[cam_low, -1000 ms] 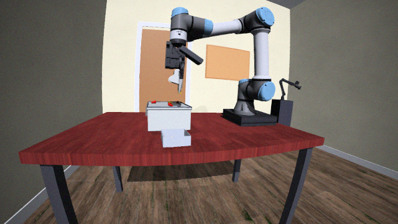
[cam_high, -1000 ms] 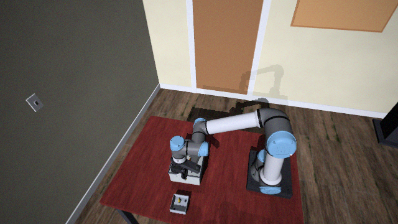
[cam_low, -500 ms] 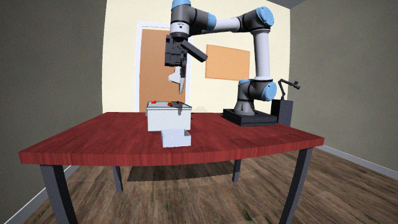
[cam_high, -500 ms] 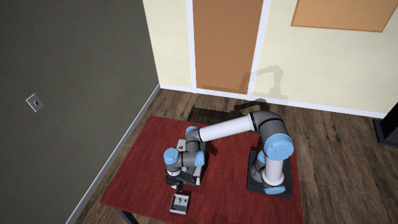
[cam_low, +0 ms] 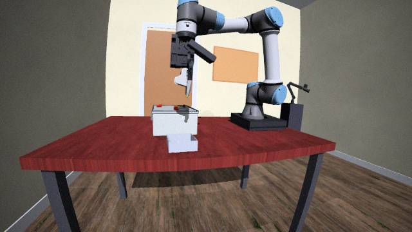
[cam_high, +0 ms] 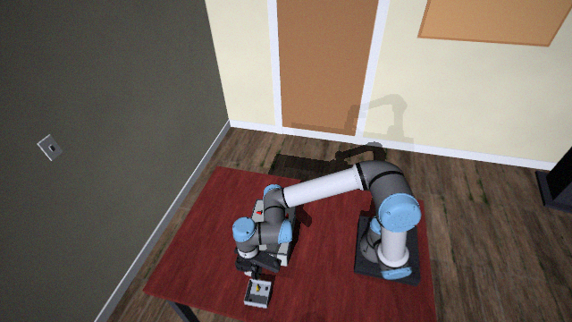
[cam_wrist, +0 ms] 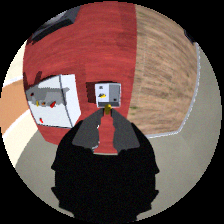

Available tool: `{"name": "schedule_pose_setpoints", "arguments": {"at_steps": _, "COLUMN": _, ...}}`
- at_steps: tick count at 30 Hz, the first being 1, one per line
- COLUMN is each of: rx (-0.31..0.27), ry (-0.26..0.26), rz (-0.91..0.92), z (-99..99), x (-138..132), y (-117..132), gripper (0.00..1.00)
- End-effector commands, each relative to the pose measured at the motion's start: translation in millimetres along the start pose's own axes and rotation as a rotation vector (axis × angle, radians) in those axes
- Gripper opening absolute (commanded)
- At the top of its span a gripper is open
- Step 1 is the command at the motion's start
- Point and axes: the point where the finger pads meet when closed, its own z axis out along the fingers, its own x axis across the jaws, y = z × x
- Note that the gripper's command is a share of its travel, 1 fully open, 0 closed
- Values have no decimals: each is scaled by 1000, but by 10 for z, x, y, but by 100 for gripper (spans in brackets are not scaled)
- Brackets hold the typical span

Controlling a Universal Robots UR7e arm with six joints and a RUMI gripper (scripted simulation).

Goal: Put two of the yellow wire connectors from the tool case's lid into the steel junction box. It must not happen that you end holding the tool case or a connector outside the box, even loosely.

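My gripper (cam_low: 188,93) hangs high over the table, shut on a small yellow wire connector (cam_low: 188,95) at its fingertips. In the wrist view the connector (cam_wrist: 106,110) sits between the fingers, just at the near edge of the steel junction box (cam_wrist: 107,94). The box (cam_high: 258,292) is a small open grey tray in front of the tool case and holds one yellow connector (cam_high: 257,289). The white tool case (cam_low: 174,120) (cam_wrist: 52,100) stands behind it, with small red parts (cam_low: 175,107) on its lid. In the top view my arm hides most of the case.
The arm's base (cam_high: 388,250) stands on a dark plate at the table's right. A black stand (cam_low: 292,114) with a hook is beside it. The table's front edge runs close to the junction box (cam_low: 181,143).
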Motion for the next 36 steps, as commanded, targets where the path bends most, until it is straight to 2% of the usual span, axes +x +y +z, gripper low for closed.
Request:
{"name": "schedule_pose_setpoints", "arguments": {"at_steps": 1, "rx": -1, "ry": 1, "rz": 0, "z": -7, "x": 5, "y": 3, "gripper": 0}}
{"name": "schedule_pose_setpoints", "arguments": {"at_steps": 10, "rx": -1, "ry": 1, "rz": 0, "z": 14, "x": 5, "y": 4, "gripper": 0}}
{"name": "schedule_pose_setpoints", "arguments": {"at_steps": 13, "rx": -1, "ry": 1, "rz": 0, "z": 88, "x": 5, "y": 4, "gripper": 0}}
{"name": "schedule_pose_setpoints", "arguments": {"at_steps": 17, "rx": -1, "ry": 1, "rz": 0, "z": 294, "x": 5, "y": 4, "gripper": 0}}
{"name": "schedule_pose_setpoints", "arguments": {"at_steps": 19, "rx": -1, "ry": 1, "rz": 0, "z": 294, "x": 5, "y": 4, "gripper": 0}}
{"name": "schedule_pose_setpoints", "arguments": {"at_steps": 32, "rx": -1, "ry": 1, "rz": 0, "z": 1348, "x": 6, "y": 5, "gripper": 0}}
{"name": "schedule_pose_setpoints", "arguments": {"at_steps": 34, "rx": -1, "ry": 1, "rz": 0, "z": 1468, "x": 6, "y": 6, "gripper": 0}}
{"name": "schedule_pose_setpoints", "arguments": {"at_steps": 36, "rx": -1, "ry": 1, "rz": 0, "z": 1468, "x": 6, "y": 6, "gripper": 0}}
